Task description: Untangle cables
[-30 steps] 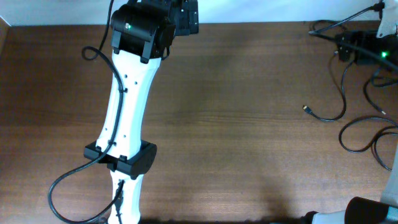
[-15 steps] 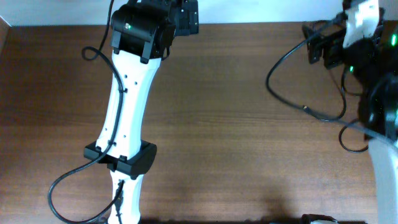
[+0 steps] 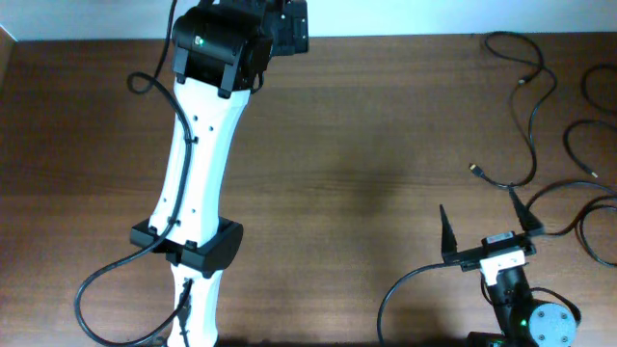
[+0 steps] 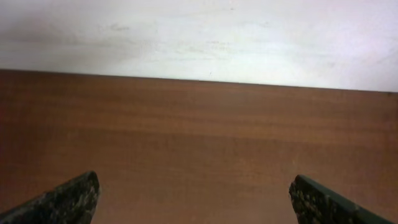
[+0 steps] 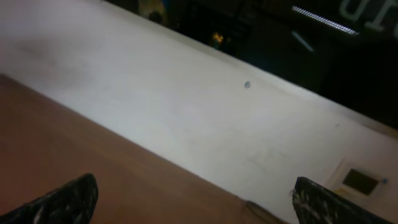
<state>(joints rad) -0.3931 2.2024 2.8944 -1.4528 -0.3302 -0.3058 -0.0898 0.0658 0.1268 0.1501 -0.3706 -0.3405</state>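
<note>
Currently between grasps, nothing held. Thin black flexible cables with small metal-tipped plugs [image 3: 540, 125] strewn loosely over the far-right part of the brown wooden table [image 3: 366, 145], looping and crossing near the right edge; one plug end [image 3: 475, 170] lying apart toward the centre. Right gripper [image 3: 485, 220] raised well above the table at the near-right, jaws spread wide, empty, pointing toward the strands but well short of them; right wrist view giving only the two dark fingertips [image 5: 68, 199] over bare wood and a pale wall. Left gripper [image 4: 193, 199] likewise spread wide and empty, parked at the far-left edge, looking at bare table and wall, well apart from everything. Judged step: withdrawing from the cables after release. Next move likely needs the right gripper to draw further back toward the near edge, empty. Risk at any later pick: catching two overlapping strands at once.
</note>
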